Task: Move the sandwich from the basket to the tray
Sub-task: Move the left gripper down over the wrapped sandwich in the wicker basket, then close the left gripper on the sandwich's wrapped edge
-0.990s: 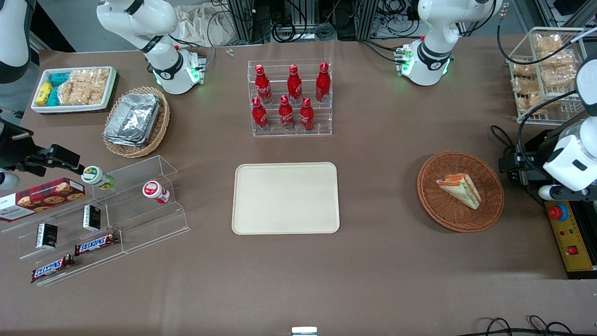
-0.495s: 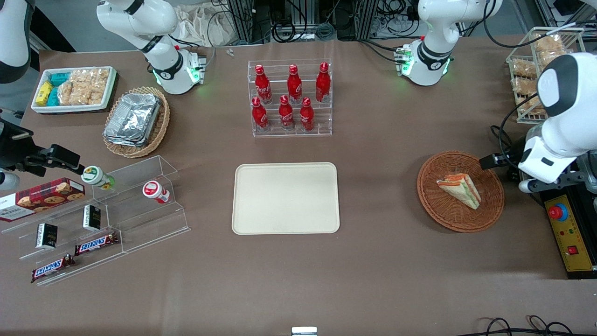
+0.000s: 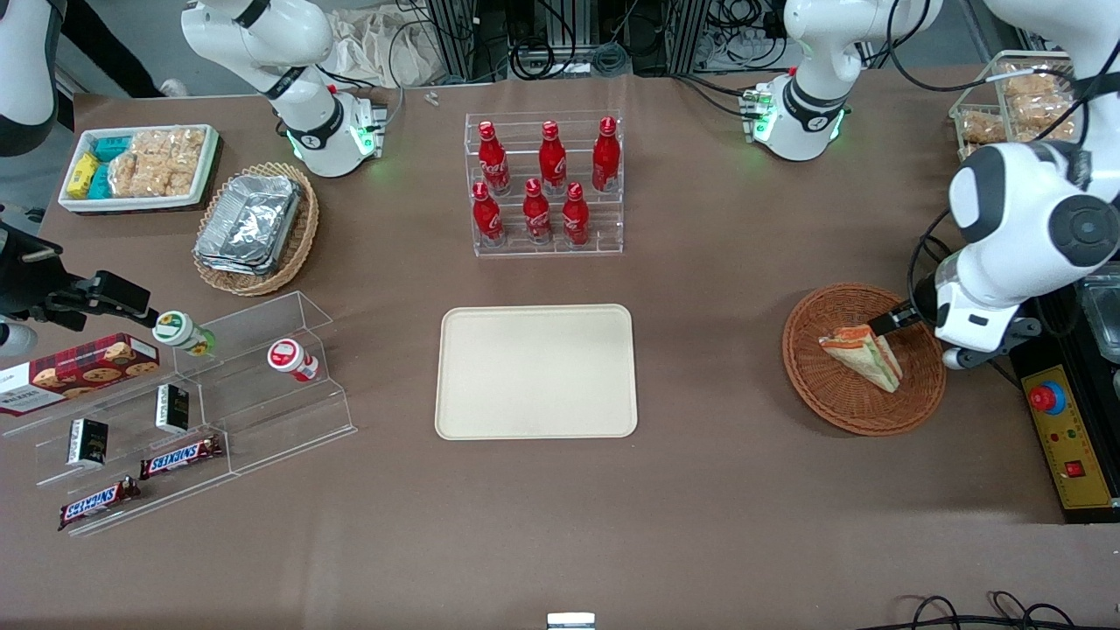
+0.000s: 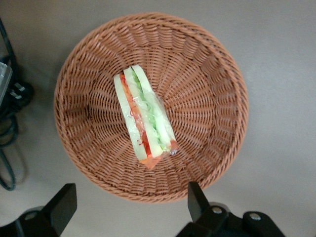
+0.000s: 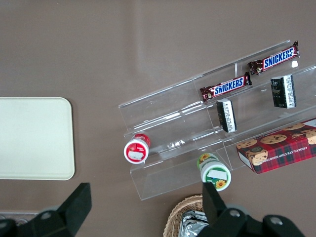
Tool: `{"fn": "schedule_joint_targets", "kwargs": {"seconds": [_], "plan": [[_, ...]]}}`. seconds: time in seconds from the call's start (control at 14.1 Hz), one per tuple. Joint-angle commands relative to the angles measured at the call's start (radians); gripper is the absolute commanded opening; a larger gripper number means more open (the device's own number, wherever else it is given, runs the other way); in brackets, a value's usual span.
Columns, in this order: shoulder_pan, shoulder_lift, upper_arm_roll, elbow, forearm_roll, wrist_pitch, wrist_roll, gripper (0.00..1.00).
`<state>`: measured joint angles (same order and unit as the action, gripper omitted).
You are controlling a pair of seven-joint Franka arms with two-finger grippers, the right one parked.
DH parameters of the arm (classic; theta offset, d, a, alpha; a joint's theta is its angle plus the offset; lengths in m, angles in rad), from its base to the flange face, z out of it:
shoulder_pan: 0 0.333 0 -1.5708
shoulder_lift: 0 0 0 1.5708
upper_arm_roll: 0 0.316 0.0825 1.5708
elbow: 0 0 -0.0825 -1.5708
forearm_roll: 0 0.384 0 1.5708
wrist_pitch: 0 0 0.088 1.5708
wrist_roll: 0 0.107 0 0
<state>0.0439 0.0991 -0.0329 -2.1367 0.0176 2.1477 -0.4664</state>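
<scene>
The sandwich (image 3: 862, 354), a wrapped wedge with orange-red and green layers, lies in the round reddish-brown basket (image 3: 814, 385) toward the working arm's end of the table. The left wrist view looks straight down on the sandwich (image 4: 144, 118) and the basket (image 4: 207, 74). My left gripper (image 3: 919, 337) hovers well above the sandwich in the basket; it is open, with its fingers (image 4: 197, 200) spread wide and nothing between them (image 4: 129, 207). The cream tray (image 3: 535, 372) lies flat mid-table and also shows in the right wrist view (image 5: 32, 138).
A clear rack of red bottles (image 3: 547, 184) stands farther from the camera than the tray. A control box with a red button (image 3: 1063, 437) and cables (image 4: 10, 123) sit beside the basket. A wire rack of snacks (image 3: 1019, 114) and a tiered acrylic shelf (image 3: 192, 402) stand at opposite ends of the table.
The left arm has swung in from the table's edge toward the basket, bringing the gripper over it. The sandwich, basket and tray have not moved.
</scene>
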Motion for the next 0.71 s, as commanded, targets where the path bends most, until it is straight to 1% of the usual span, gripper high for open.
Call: {"fn": "schedule_joint_targets", "kwargs": {"seconds": [0.0, 0.42, 0.64], "plan": [[0.002, 0.048, 0.013, -0.032, 0.015, 0.092, -0.099, 1.00], [0.002, 0.161, 0.014, -0.041, 0.015, 0.239, -0.242, 1.00], [0.004, 0.174, 0.016, -0.080, 0.015, 0.291, -0.247, 1.00]]}}
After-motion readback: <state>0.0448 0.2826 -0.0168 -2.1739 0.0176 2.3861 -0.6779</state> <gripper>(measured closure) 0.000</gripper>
